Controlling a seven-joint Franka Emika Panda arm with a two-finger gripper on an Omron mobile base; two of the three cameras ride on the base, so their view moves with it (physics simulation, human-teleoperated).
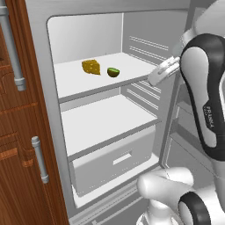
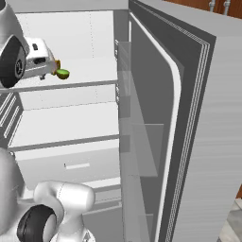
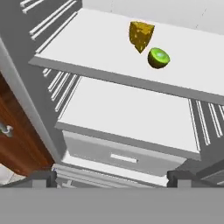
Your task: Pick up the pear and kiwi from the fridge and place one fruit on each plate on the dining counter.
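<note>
Fingertips (image 3: 109,179) are hanging spread and empty before the fridge (image 1: 110,127); kiwi (image 3: 158,57) is sitting at one o'clock, reachable

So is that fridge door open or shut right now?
Open. The fridge shows its white shelves, with the kiwi beside a cheese wedge, and the door is swung wide to the right.

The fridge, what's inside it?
Inside the fridge, the top shelf holds a cheese wedge and a green kiwi, side by side. The middle shelf looks bare. What's in the closed drawer is hidden.
</note>
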